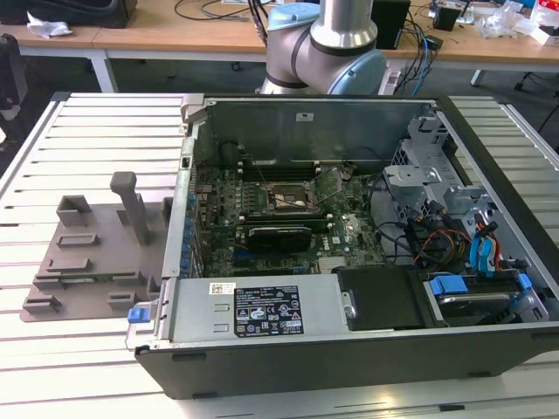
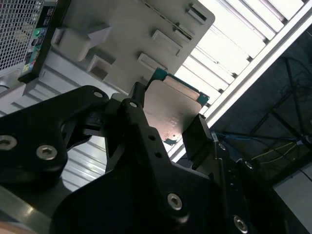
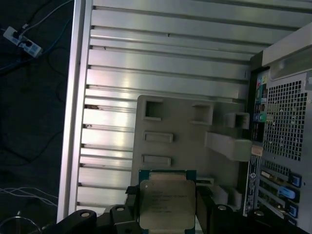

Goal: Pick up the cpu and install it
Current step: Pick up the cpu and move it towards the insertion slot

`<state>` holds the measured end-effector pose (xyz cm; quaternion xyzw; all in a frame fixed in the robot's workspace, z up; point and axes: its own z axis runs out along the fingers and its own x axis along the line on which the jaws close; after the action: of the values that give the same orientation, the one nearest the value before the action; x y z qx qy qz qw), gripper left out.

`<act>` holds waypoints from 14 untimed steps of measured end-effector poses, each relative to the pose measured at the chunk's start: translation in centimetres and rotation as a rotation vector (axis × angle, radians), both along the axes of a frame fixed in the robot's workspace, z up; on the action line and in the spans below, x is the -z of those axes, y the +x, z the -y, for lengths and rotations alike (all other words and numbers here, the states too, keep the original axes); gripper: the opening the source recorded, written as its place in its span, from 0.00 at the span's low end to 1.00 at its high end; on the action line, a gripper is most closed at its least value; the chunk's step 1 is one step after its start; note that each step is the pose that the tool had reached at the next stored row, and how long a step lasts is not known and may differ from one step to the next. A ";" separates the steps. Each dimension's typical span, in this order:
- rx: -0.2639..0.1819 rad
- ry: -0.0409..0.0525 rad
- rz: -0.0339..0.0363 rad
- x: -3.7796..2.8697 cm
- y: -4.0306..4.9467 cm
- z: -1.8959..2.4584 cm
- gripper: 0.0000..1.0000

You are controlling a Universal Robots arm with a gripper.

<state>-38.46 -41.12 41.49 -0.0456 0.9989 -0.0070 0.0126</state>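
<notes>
The cpu point(image 3: 167, 202), a thin square chip with a silvery top plate and a green rim, sits between two black fingers point(image 3: 130, 207). My gripper point(image 3: 167, 212) is shut on it by two opposite edges. The second wrist view shows the cpu point(image 2: 170, 109) from an angle, with my gripper point(image 2: 168, 119) clamped on its sides. The chip hangs above the grey plastic fixture plate point(image 3: 185, 131) and the slatted table, beside the computer case point(image 3: 287, 117). In the exterior view the dark socket frame point(image 1: 288, 199) lies on the motherboard inside the open case.
The fixture plate point(image 1: 87, 253) with upright posts lies on the slatted metal table point(image 1: 96, 131) at the exterior view's left of the open case point(image 1: 349, 349). Drive cages and cables point(image 1: 454, 227) fill the case's right side. The arm's base point(image 1: 327, 44) stands behind the case.
</notes>
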 end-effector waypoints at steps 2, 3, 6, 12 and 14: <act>0.000 0.0000 0.0000 -0.62 0.00 0.00 0.55; 0.000 0.0000 0.0002 -0.65 0.00 0.00 0.55; 0.000 0.0000 0.0000 -0.68 0.00 0.00 0.55; 0.000 0.0000 0.0000 -0.69 1.61 0.00 0.55; 0.000 -0.0001 0.0000 -0.68 2.54 0.00 0.55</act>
<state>-35.91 -41.12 42.18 -0.0456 0.9989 -0.0070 0.0126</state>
